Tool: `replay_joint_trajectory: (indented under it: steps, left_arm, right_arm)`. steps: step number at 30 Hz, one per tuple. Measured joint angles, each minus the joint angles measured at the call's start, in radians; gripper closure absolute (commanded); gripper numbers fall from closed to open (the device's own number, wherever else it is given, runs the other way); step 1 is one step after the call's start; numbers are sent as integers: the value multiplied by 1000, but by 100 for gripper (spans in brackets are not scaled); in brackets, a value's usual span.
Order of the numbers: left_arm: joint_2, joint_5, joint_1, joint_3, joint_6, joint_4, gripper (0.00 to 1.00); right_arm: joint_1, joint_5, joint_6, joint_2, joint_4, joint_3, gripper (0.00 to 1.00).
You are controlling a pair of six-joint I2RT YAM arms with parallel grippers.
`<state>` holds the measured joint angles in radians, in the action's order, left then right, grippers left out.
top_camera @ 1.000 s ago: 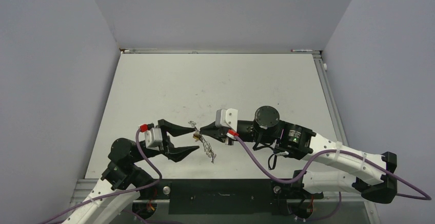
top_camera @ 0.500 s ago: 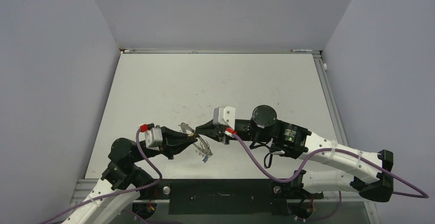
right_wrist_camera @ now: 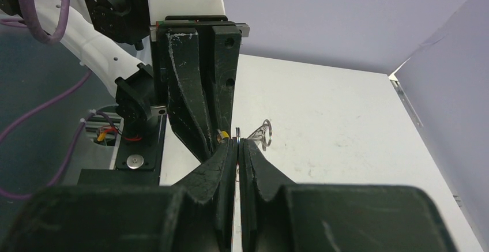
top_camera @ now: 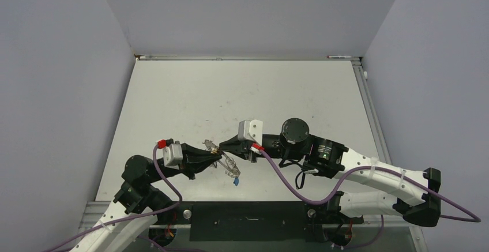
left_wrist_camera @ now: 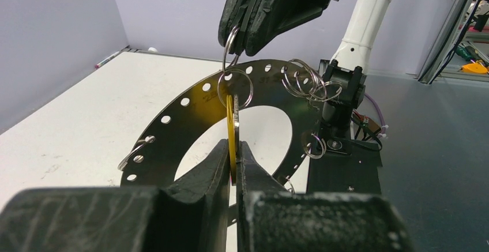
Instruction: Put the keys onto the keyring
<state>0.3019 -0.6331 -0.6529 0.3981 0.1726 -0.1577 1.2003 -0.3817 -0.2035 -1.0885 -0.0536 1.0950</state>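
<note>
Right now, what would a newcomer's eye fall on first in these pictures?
Two grippers meet tip to tip over the near middle of the table: the left gripper shut on a yellow-headed key, the right gripper facing it, pinching a small split ring. Behind them, the left wrist view shows a broad perforated metal band hung with more rings; a blue-headed key dangles beneath in the top view.

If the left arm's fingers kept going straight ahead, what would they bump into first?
Probably the right gripper, shut on a wire ring just ahead. The left gripper, shut on the yellow key, looks slightly offset from it, so it might just slide past.
</note>
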Motion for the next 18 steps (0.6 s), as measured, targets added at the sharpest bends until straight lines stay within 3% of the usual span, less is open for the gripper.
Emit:
replay_joint_trajectory:
  steps: [18]
  left_arm:
    - [-11, 47, 14, 14, -41, 80, 100]
  right_arm:
    - [0, 80, 5, 0, 0, -82, 95]
